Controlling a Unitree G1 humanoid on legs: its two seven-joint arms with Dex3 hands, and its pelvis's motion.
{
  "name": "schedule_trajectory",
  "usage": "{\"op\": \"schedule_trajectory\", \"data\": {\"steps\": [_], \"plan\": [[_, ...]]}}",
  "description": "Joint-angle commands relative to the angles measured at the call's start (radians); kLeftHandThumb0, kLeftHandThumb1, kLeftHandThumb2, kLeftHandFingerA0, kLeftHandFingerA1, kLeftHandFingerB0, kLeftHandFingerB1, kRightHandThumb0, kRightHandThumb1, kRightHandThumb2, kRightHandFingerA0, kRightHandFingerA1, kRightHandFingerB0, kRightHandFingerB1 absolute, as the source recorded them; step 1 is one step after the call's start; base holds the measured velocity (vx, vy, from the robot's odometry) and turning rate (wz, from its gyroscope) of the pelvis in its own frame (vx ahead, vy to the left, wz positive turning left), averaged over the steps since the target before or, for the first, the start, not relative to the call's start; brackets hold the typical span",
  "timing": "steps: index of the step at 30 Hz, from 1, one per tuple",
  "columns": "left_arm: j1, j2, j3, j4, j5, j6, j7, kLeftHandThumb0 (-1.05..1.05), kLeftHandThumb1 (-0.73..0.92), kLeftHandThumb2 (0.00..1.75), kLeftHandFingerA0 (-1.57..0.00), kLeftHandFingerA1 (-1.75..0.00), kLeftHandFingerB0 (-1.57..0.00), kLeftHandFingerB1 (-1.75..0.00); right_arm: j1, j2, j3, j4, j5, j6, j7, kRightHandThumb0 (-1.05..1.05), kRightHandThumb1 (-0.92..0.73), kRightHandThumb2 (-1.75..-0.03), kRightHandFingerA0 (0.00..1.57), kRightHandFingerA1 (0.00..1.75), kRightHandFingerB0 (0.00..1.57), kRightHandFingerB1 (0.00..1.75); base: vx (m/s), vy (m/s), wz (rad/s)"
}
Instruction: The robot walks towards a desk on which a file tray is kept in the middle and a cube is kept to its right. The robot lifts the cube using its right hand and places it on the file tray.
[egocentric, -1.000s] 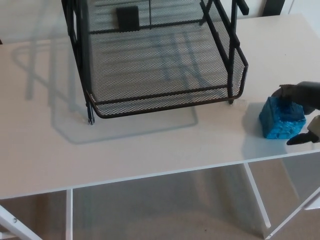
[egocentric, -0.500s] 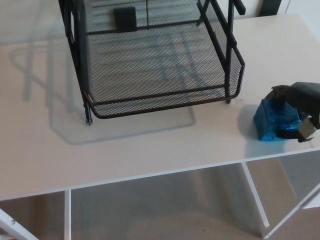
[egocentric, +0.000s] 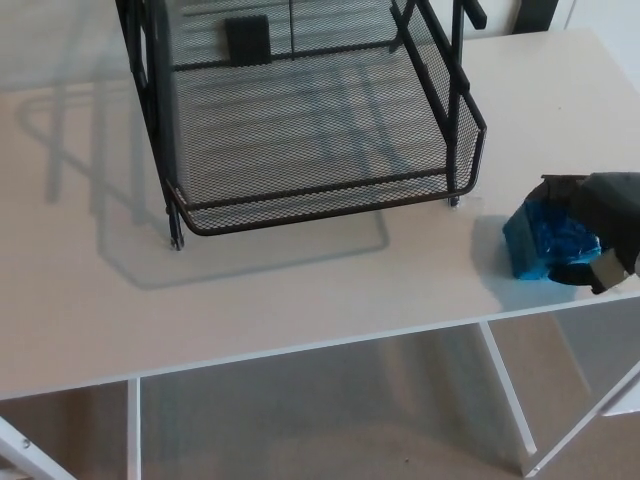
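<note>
Head view: right robot hand (egocentric: 606, 226) clasped round the blue shiny-wrapped cube (egocentric: 538, 240), near the right edge of the white table (egocentric: 300, 300); cube seemingly not yet raised; lift straight up, clear the front rim of the black wire-mesh file tray (egocentric: 320, 190) before crossing.

Right hand (egocentric: 608, 226) grips blue cube (egocentric: 535, 245) beside file tray (egocentric: 320, 200)

Counted in view: 1 black mesh file tray (egocentric: 320, 200), 1 blue cube (egocentric: 533, 240), 1 white desk (egocentric: 300, 300), 1 robot right hand (egocentric: 605, 225). Total 4 items.
</note>
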Motion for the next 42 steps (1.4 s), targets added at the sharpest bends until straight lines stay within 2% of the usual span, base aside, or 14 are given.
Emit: {"op": "schedule_trajectory", "data": {"steps": [1,2,7,13,14,15,20,24,25,30,33,37,38,42], "plan": [[0.017,0.030,-0.006,-0.046,0.028,0.004,0.013,-0.74,0.86,0.66,-0.33,-0.60,-0.22,-0.43,0.065,-0.074,-0.079,-0.034,0.003,-0.173,-0.167,-0.20,-0.68,-0.67,0.95,1.38,0.94,0.66,0.00,0.000,0.00],[0.013,0.028,0.003,-0.040,0.015,0.001,0.002,-0.72,0.67,1.02,-0.29,-0.62,-0.16,-0.51,0.054,-0.081,-0.089,-0.044,-0.003,-0.164,-0.161,-0.20,-0.68,-0.67,0.97,1.31,0.94,0.64,0.00,0.000,0.00],[-0.006,0.028,0.004,0.012,0.010,-0.035,-0.023,-0.76,0.87,0.66,-0.30,-0.55,-0.16,-0.39,-0.031,-0.127,-0.180,-0.046,0.049,-0.243,-0.105,-0.16,-0.68,-0.79,0.95,1.48,0.93,0.71,0.00,0.000,0.00],[0.002,0.025,0.003,-0.014,0.017,-0.028,-0.014,-0.75,0.70,1.04,-0.33,-0.63,-0.12,-0.50,-0.197,-0.084,-0.291,-0.106,0.100,-0.206,-0.093,-0.14,-0.68,-0.79,0.89,1.63,0.93,0.74,0.00,0.000,0.00],[-0.007,0.026,0.000,-0.001,0.019,-0.023,-0.017,-0.75,0.89,0.67,-0.35,-0.57,-0.15,-0.38,-0.239,-0.066,-0.319,-0.123,0.130,-0.188,-0.062,-0.16,-0.69,-0.79,0.89,1.58,0.92,0.75,0.00,0.000,0.00],[-0.014,0.027,-0.002,0.012,0.020,-0.033,-0.021,-0.76,0.72,1.05,-0.30,-0.61,-0.10,-0.48,-0.264,-0.058,-0.331,-0.138,0.145,-0.184,-0.042,-0.19,-0.71,-0.74,0.89,1.60,0.90,0.74,0.00,0.000,0.00],[-0.022,0.030,0.002,0.021,0.017,-0.040,-0.026,-0.77,0.72,1.06,-0.33,-0.62,-0.12,-0.49,-0.438,0.025,-0.329,-0.218,0.138,-0.109,0.025,-0.20,-0.66,-0.66,0.89,1.66,0.91,0.66,0.00,0.000,0.00],[-0.026,0.027,0.002,0.020,0.017,-0.032,-0.028,-0.75,0.72,1.05,-0.32,-0.62,-0.11,-0.49,-0.482,0.160,-0.354,-0.294,0.249,0.013,0.120,-0.21,-0.66,-0.77,1.03,1.40,0.93,0.69,0.00,0.000,0.00],[-0.024,0.028,0.001,0.018,0.018,-0.033,-0.029,-0.73,0.90,0.67,-0.33,-0.55,-0.17,-0.40,-0.486,0.198,-0.369,-0.319,0.282,0.060,0.136,-0.19,-0.65,-0.77,1.03,1.38,0.95,0.67,0.00,0.000,0.00],[-0.031,0.028,-0.007,0.033,0.025,-0.046,-0.030,-0.72,0.92,0.67,-0.30,-0.57,-0.17,-0.42,-0.517,0.295,-0.304,-0.378,0.210,0.108,0.152,-0.21,-0.67,-0.74,0.90,1.51,0.93,0.66,0.00,0.000,0.00],[-0.024,0.025,-0.008,0.031,0.027,-0.055,-0.024,-0.74,0.72,1.06,-0.32,-0.63,-0.12,-0.51,-0.521,0.298,-0.208,-0.368,0.150,0.174,0.288,-0.23,-0.70,-0.64,1.01,1.22,0.92,0.57,0.00,0.000,0.00],[-0.018,0.022,-0.003,0.002,0.019,-0.020,-0.026,-0.72,0.90,0.68,-0.33,-0.58,-0.16,-0.40,-0.511,0.296,-0.127,-0.297,0.114,0.171,0.349,-0.22,-0.67,-0.65,1.06,1.23,0.91,0.59,0.00,0.000,0.00],[-0.020,0.023,-0.006,0.001,0.023,-0.016,-0.026,-0.70,0.71,1.06,-0.30,-0.62,-0.10,-0.49,-0.476,0.310,-0.117,-0.217,0.134,0.106,0.319,-0.17,-0.66,-0.67,1.10,1.12,0.91,0.64,0.00,0.000,0.00],[-0.034,0.019,-0.006,0.028,0.022,-0.026,-0.022,-0.75,0.72,1.05,-0.32,-0.62,-0.11,-0.49,-0.470,0.313,-0.069,-0.119,0.123,0.114,0.349,-0.13,-0.64,-0.70,1.09,1.12,0.89,0.66,0.00,0.000,0.00]]}}
